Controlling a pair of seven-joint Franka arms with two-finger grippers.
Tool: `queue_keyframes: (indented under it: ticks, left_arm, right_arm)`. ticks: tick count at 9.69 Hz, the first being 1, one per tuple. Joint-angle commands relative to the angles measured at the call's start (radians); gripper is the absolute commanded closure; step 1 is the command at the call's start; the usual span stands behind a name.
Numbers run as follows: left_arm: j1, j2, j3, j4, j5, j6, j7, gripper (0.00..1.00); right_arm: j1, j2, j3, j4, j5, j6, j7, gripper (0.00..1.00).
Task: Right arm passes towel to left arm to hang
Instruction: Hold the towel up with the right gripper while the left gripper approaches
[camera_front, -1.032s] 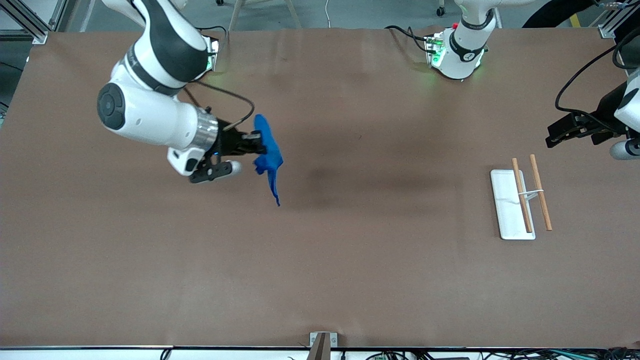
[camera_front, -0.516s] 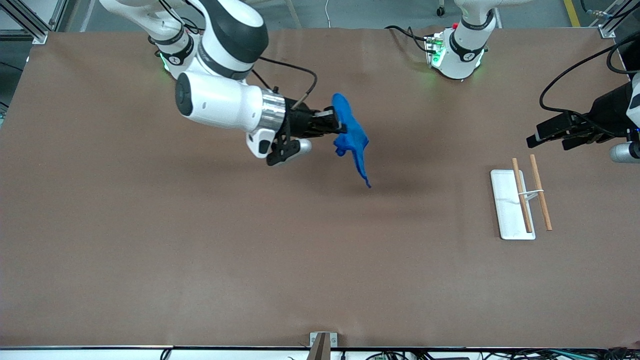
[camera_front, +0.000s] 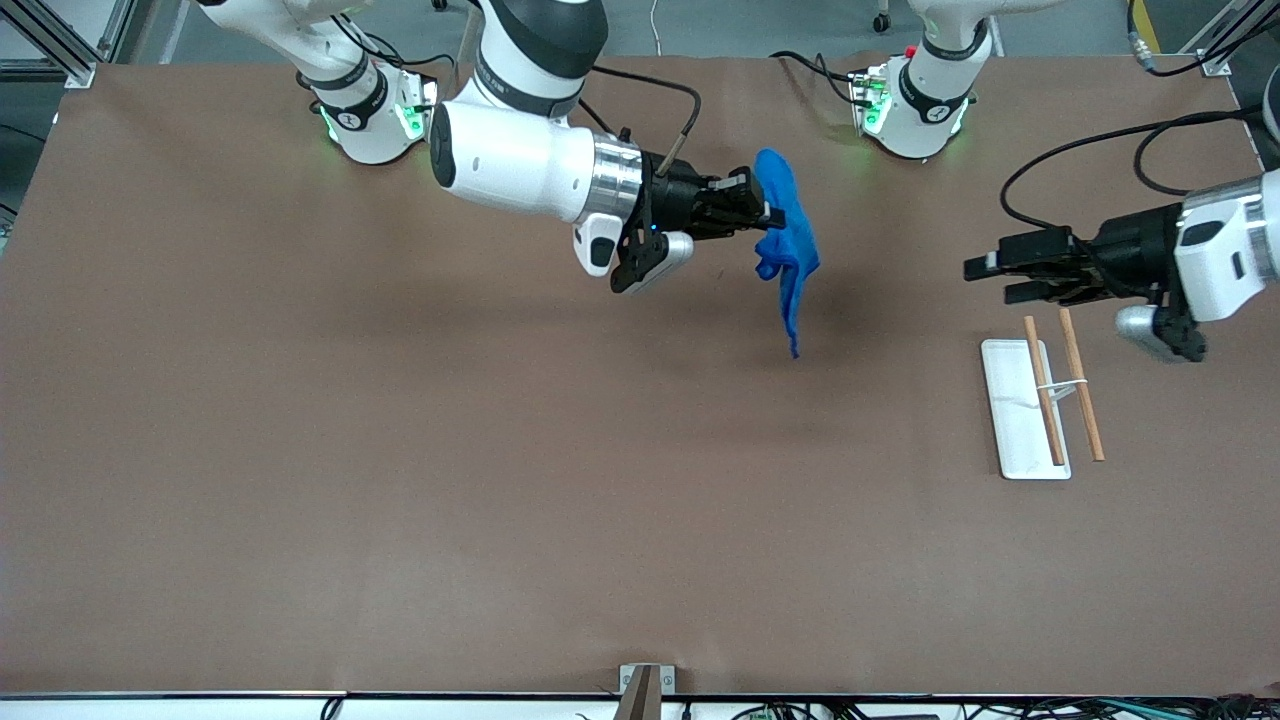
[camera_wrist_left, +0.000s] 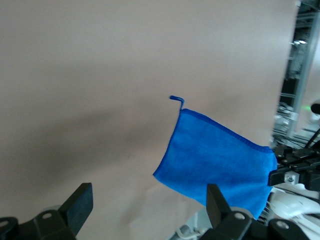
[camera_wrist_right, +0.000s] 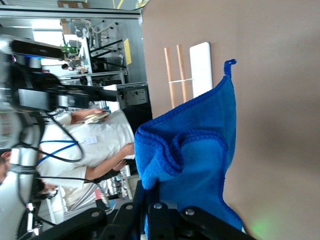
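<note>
Where the table (camera_front: 400, 500) lies nearest the front camera, its brown top is bare, and a small metal bracket (camera_front: 646, 680) sits at that edge, partly cut off. Farther in, toward the left arm's end, a white tray (camera_front: 1015, 425) lies flat with two wooden rods (camera_front: 1062, 385) held over it on a thin wire stand; one rod crosses the tray, the other hangs just off its side.

Above the table near the ends of those rods, the left gripper (camera_front: 982, 279) hangs in the air with its fingers apart and nothing between them. The left arm (camera_front: 1215, 258) runs out of the front view at the edge, so only its wrist and its base show.

Over the middle of the table, toward the robots' bases, the right gripper (camera_front: 765, 211) is clamped on the towel (camera_front: 787, 240). That blue cloth is bunched at the grip and hangs down in a narrowing tail, clear of the table. From the left wrist its small loop (camera_wrist_left: 176, 100) shows at one free corner. The pinch itself is hard to make out, since folds cover the fingertips. The right arm (camera_front: 520, 160) reaches out from its base, its upper part cut off.
</note>
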Motion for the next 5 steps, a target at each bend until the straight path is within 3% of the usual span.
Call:
queue_keyframes:
  ticks: [1,5]
  left_arm:
    - [0.005,0.006,-0.001,-0.162,-0.175,0.001,0.178,0.00]
    - [0.008,0.159,0.012,-0.204,-0.412,-0.173,0.387,0.00]
  right_arm:
    - [0.025,0.022,0.010,0.053,0.089,0.035,0.005,0.99]
    - [0.054,0.027,0.010,0.073,0.120,0.082,0.005,0.99]
